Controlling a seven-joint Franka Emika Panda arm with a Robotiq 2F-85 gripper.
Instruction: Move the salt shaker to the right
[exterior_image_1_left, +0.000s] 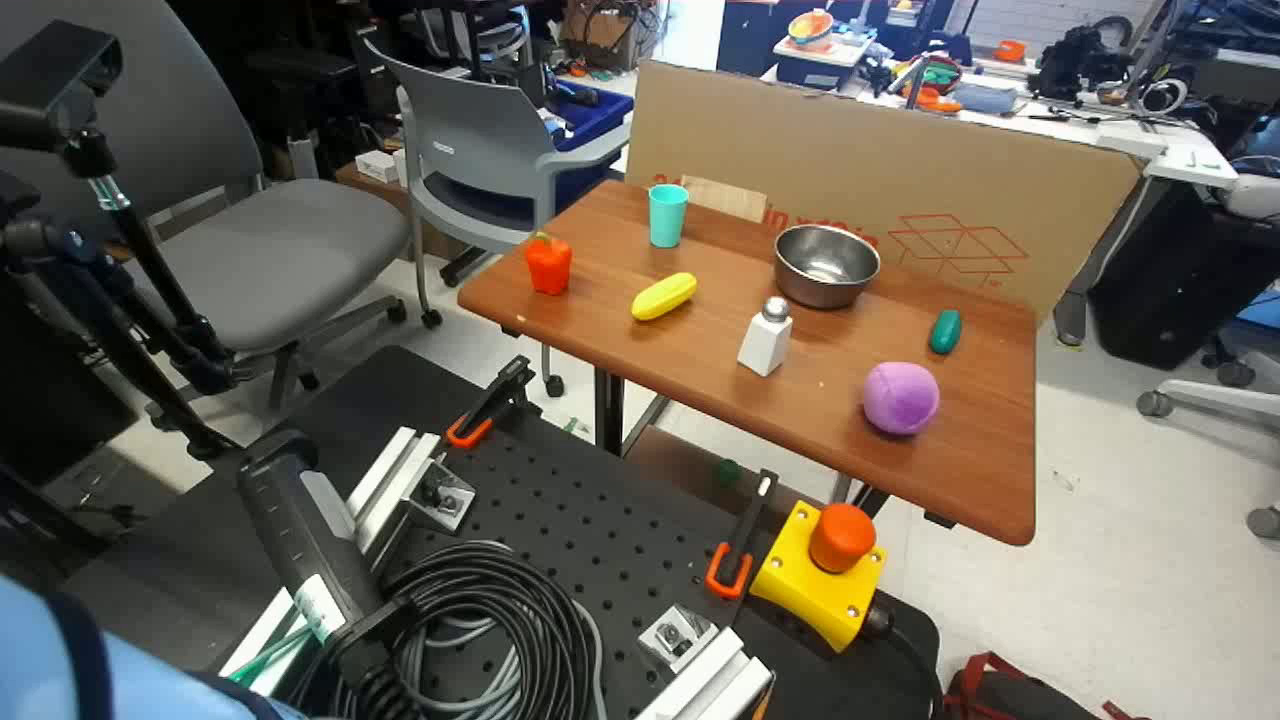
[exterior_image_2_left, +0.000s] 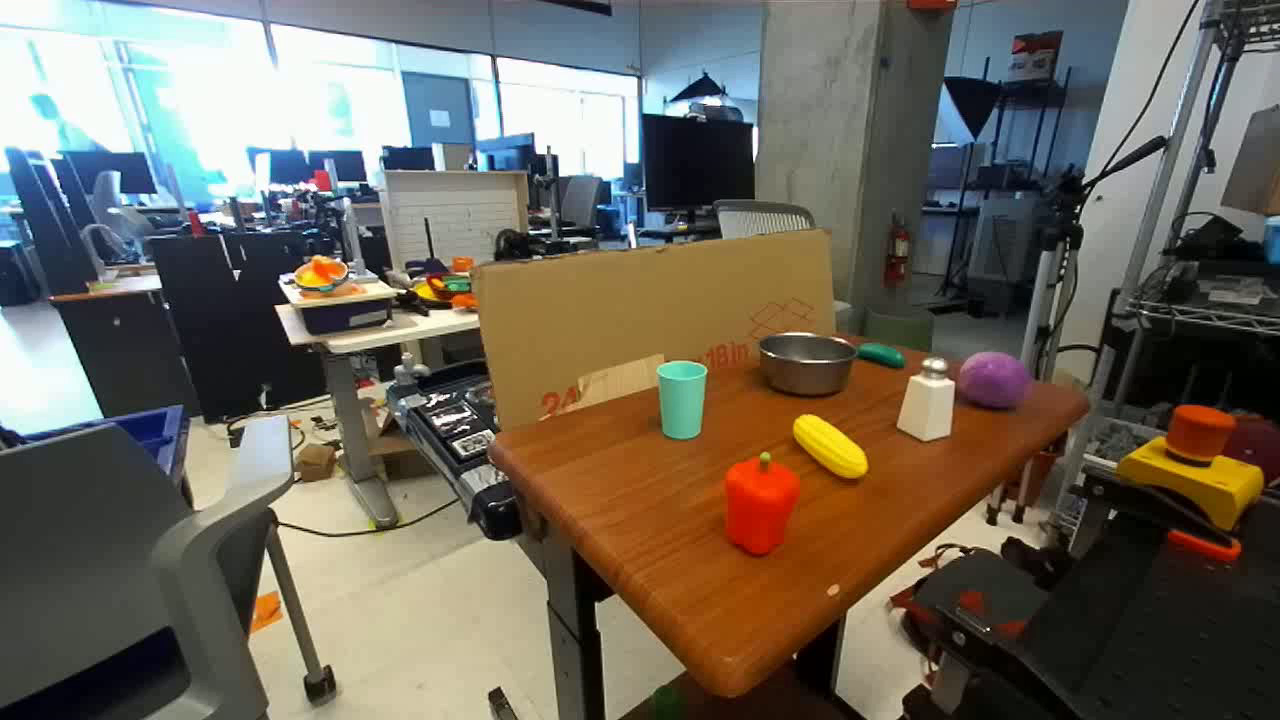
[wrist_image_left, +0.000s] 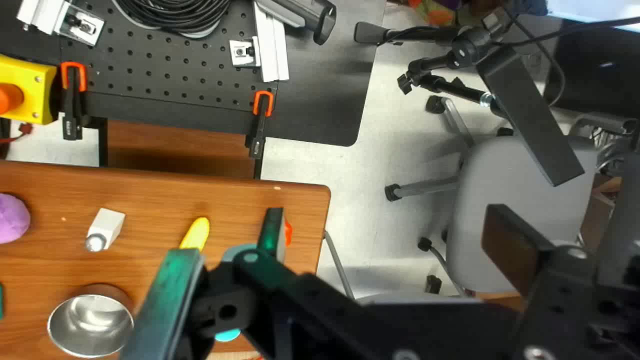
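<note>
The salt shaker (exterior_image_1_left: 764, 345) is a small white, square-sided shaker with a metallic grey cap. It stands upright on the brown table (exterior_image_1_left: 600, 260), between the yellow banana-like toy (exterior_image_1_left: 664, 297) and the purple ball (exterior_image_1_left: 900, 398), in front of the metal bowl (exterior_image_1_left: 826, 292). The shaker also shows in an exterior view (exterior_image_2_left: 927, 405) and at the left of the wrist view (wrist_image_left: 107, 227). My gripper (wrist_image_left: 387, 232) shows only in the wrist view. Its fingers are wide apart with nothing between them. It is high above the table's end, away from the shaker.
A teal cup (exterior_image_1_left: 667, 216), an orange pepper (exterior_image_1_left: 549, 268) and a dark green toy (exterior_image_1_left: 945, 331) are also on the table. A cardboard panel (exterior_image_1_left: 880, 160) stands along the far edge. A yellow emergency-stop box (exterior_image_1_left: 820, 580) and clamps sit on the black mount plate (exterior_image_1_left: 560, 510).
</note>
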